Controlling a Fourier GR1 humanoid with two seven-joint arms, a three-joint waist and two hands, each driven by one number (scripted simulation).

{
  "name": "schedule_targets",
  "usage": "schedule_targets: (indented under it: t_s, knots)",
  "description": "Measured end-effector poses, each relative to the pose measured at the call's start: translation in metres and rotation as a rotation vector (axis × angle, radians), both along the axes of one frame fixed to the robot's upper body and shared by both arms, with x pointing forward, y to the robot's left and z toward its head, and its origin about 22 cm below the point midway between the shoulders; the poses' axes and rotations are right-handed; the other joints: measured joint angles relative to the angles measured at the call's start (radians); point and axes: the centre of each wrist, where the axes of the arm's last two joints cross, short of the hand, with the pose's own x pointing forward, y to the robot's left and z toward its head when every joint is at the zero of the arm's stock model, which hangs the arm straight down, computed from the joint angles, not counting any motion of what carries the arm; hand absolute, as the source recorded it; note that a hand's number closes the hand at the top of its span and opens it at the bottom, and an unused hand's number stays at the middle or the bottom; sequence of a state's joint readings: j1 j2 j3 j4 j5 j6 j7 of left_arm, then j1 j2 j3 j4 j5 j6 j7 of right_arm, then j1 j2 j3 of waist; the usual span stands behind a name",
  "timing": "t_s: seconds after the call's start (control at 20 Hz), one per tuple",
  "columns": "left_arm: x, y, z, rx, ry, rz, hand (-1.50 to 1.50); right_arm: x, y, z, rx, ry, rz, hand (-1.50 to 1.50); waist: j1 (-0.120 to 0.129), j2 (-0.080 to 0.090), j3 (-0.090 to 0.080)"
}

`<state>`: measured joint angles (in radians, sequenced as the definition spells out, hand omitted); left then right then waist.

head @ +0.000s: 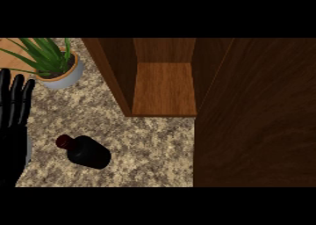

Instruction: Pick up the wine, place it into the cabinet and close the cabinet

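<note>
Now the wine [88, 152] sits on the counter [148, 140] before the open cabinet [164, 88], left hand [10, 114] resting open, holding nothing.

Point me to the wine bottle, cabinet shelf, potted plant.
wine bottle [91, 152], head view, dark body
cabinet shelf [164, 90], head view, bare wooden floor
potted plant [65, 77], head view, white pot wall

The hand [10, 127] is black. Just beside it, the wine bottle [88, 152] is very dark with a dark red top. Under them, the counter [148, 145] is speckled tan, brown and grey. Past the fingertips, a plant [42, 55] has green leaves in a white pot with an orange rim. Far across, the cabinet [164, 88] is brown wood with darker stripes.
</note>
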<state>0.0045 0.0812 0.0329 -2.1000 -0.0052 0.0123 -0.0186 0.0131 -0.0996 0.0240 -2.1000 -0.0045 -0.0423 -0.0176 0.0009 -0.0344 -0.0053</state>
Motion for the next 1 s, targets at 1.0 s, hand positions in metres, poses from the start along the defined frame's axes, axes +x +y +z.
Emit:
schedule_targets:
  t_s: [1.0]
  knots:
    - [-0.061,-0.027,0.050,-0.155,0.188,-0.120,-1.50,-0.073,0.029,0.040,0.078,0.163,0.228,-1.50,-0.002,0.031,0.005]
